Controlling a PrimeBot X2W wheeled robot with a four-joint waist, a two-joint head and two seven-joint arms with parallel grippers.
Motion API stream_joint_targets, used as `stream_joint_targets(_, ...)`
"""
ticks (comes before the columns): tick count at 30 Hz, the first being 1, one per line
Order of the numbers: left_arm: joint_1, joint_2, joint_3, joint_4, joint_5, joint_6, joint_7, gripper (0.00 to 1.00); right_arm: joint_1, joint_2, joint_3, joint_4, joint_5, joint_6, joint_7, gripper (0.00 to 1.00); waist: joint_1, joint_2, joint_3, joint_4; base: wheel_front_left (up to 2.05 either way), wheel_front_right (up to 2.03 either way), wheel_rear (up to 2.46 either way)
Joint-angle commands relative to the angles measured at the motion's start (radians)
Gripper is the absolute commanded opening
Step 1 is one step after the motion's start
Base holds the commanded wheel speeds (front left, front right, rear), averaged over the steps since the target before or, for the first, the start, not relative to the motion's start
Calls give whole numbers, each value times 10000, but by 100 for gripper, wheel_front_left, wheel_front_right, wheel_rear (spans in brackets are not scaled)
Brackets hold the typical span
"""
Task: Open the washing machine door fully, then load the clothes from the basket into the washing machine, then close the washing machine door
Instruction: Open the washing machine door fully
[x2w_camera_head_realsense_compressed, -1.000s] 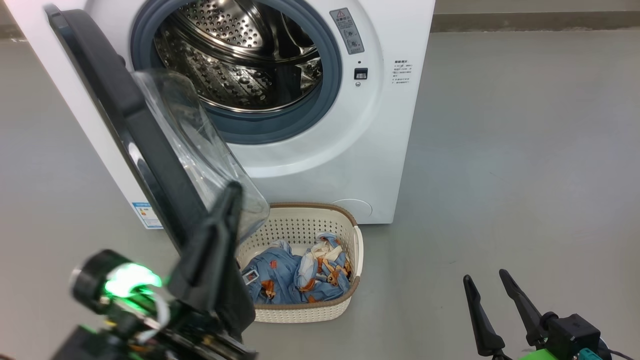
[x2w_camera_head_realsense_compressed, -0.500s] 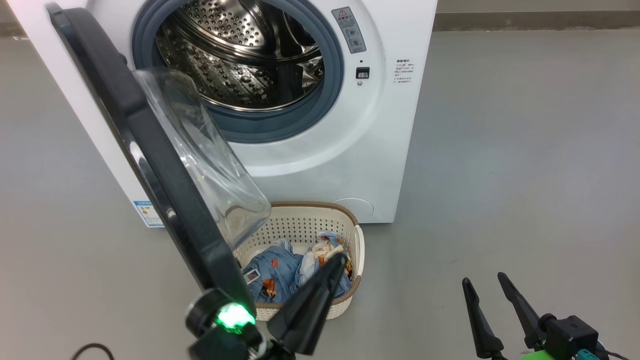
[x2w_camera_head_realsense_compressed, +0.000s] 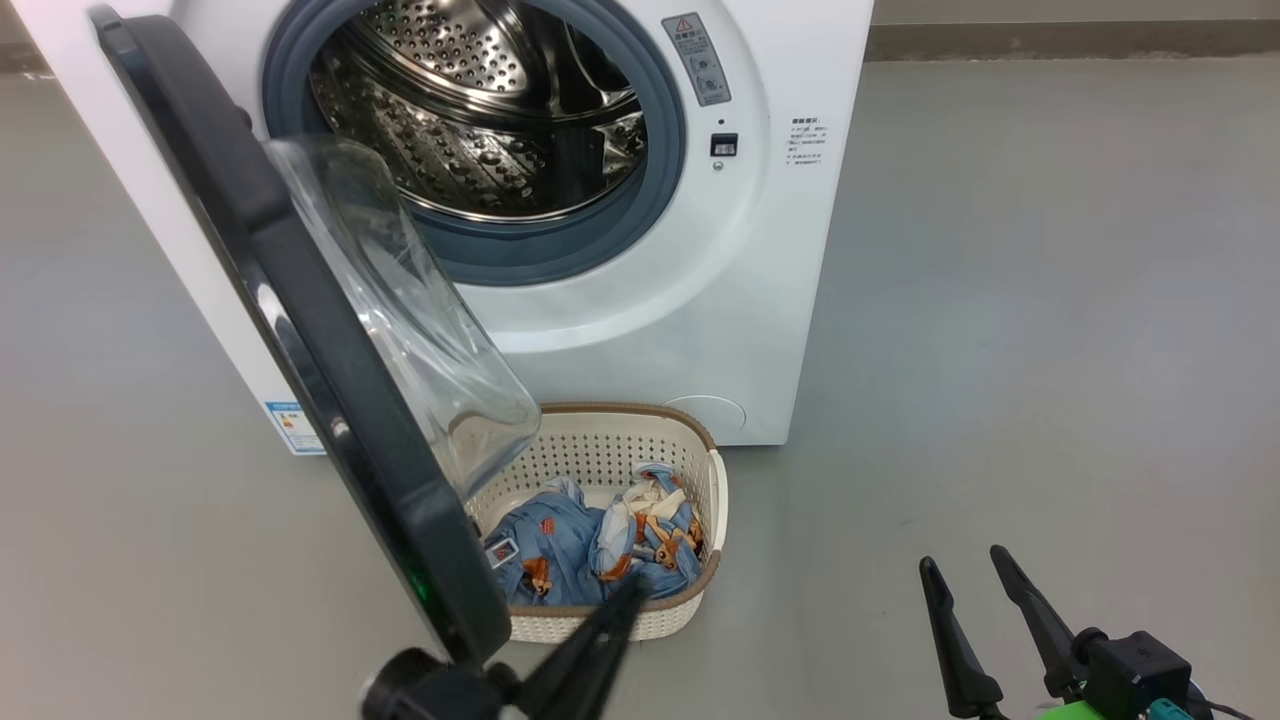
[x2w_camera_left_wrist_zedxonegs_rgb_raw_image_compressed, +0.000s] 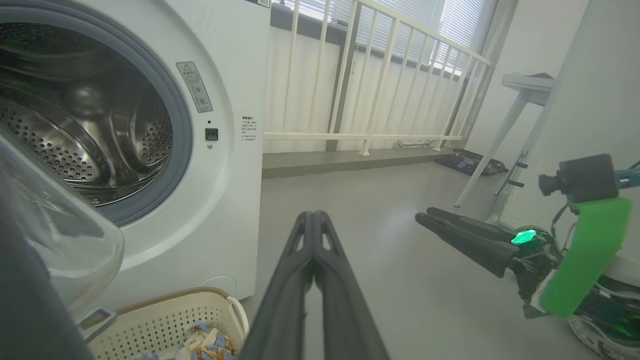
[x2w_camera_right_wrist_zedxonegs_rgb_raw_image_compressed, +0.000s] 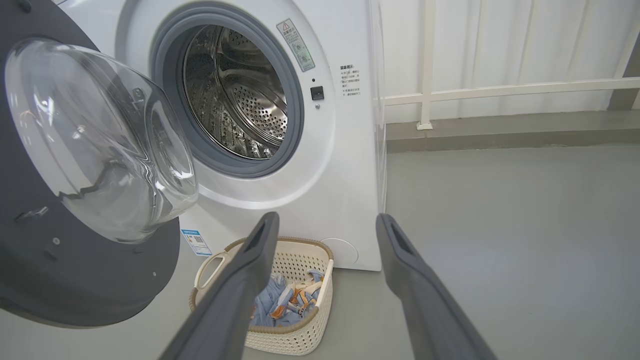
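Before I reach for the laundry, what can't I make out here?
Basket: head view, left part hidden behind the open door.
Clothes: bunched heap, number of pieces unclear.
Warning label on the washer: print too small to read.
Left pincer: head view, blurred, cut off by the bottom edge.

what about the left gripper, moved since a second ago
Yes. The left gripper has pulled down and right in the head view, off the door to the near rim of the basket.

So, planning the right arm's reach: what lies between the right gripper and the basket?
Bare grey floor runs from the right gripper to the basket, per the head view.
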Motion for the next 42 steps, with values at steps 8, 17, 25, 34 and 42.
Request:
stream_joint_targets(8, -231, -12, 1179, 386, 4, -16, -53, 0, -353, -37, 376, -177, 135, 90, -120, 100, 0, 0, 69, -128, 0, 0, 0)
stream_joint_targets(17, -528, -72, 1517, 1198, -6, -16, -53, 0, -383, -37, 465, -142, 182, 90, -120, 100, 0, 0, 105, -302, 0, 0, 0)
stream_joint_targets(25, -768, -178, 1894, 1598, -88, -16, -53, 0, -360, -37, 450, -126, 216, 90, -120, 100, 0, 0, 156, -358, 0, 0, 0)
stream_joint_targets(34, -793, -362, 2410, 1900, -10, -16, -53, 0, -407, -37, 459, -44, 373, 90, -120, 100, 0, 0, 221, -202, 0, 0, 0)
stream_joint_targets(42, -595, -587, 2676, 1731, 351, -16, -53, 0, -391, -37, 533, 118, 488, 90, -120, 100, 0, 0, 312, 96, 0, 0, 0)
